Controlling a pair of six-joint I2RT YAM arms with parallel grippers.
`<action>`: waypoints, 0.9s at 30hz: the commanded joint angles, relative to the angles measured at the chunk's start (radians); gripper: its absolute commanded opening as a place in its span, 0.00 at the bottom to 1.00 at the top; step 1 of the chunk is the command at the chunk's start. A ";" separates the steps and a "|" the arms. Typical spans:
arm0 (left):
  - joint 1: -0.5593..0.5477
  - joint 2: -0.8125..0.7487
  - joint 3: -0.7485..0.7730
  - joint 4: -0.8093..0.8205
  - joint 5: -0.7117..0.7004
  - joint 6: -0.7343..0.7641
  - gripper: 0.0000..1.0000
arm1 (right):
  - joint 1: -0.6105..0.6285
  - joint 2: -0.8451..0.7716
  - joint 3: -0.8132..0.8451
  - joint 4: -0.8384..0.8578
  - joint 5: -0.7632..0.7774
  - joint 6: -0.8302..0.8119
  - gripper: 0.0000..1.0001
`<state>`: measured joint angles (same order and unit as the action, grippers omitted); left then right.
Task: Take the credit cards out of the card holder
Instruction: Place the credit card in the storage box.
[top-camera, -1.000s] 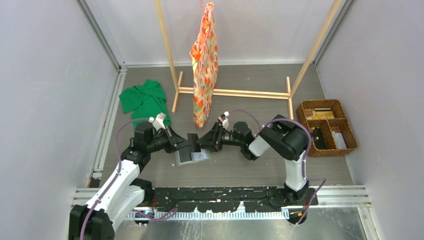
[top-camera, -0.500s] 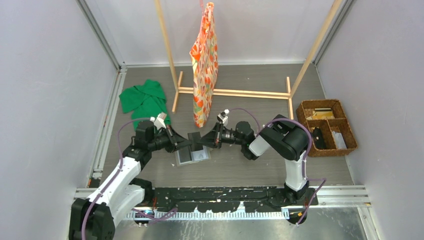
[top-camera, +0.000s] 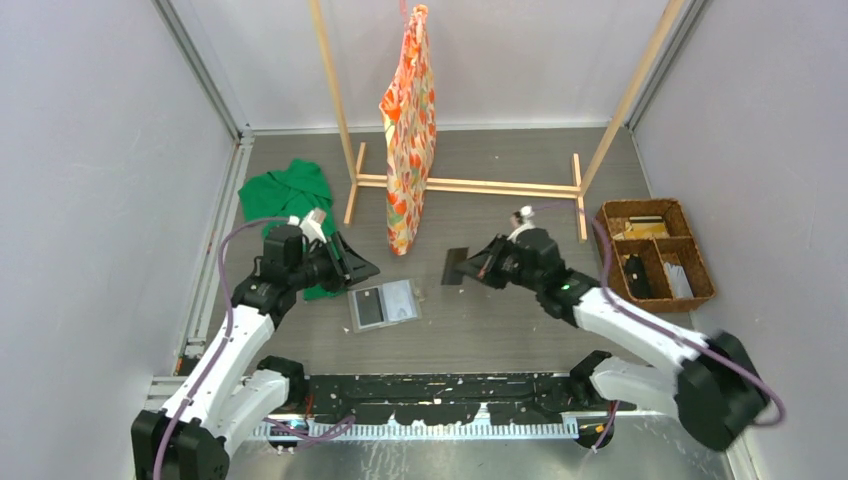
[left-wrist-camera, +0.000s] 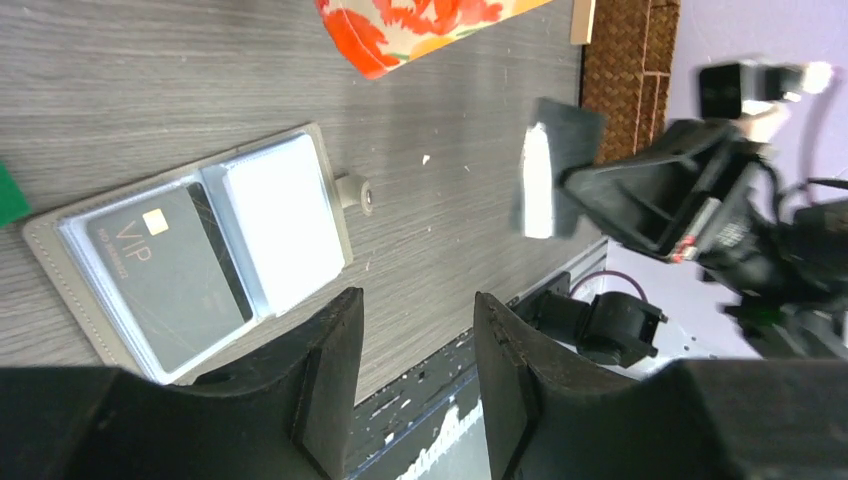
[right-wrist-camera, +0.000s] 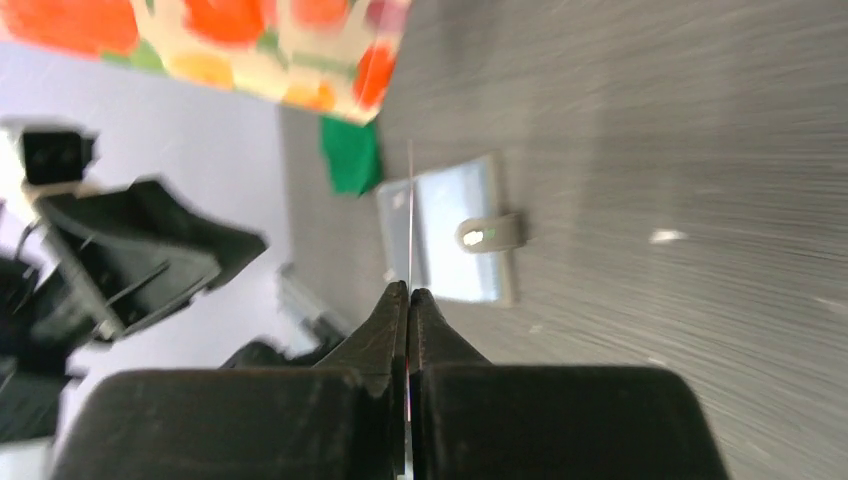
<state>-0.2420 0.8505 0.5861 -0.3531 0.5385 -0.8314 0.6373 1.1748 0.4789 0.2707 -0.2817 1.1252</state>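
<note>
Grey wood-grain table (top-camera: 470, 330). Lying on it: card holder (top-camera: 400, 300), open flat, lower centre; green cloth (top-camera: 288, 197), upper left; wooden rack (top-camera: 470, 185), feet upper centre; wicker basket (top-camera: 640, 206), right edge.

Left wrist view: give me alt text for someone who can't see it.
The open card holder lies on the table, one dark VIP card inside. The right gripper holds another dark card; the left gripper hangs open.

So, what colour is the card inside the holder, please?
Black card, pale VIP lettering; clearest in left wrist view.
</note>
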 joint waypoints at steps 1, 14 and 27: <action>0.001 -0.010 0.059 -0.091 -0.065 0.069 0.46 | -0.056 -0.223 0.222 -0.884 0.493 -0.305 0.01; 0.001 0.109 0.116 -0.022 0.003 0.046 0.43 | -0.174 0.075 0.626 -1.377 1.425 -0.438 0.01; 0.001 0.142 0.189 -0.094 0.102 0.071 0.42 | -0.346 0.169 0.345 -0.771 1.568 -1.078 0.01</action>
<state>-0.2420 0.9928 0.7364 -0.4129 0.5854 -0.7837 0.3313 1.4563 0.8879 -0.7952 1.2812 0.3462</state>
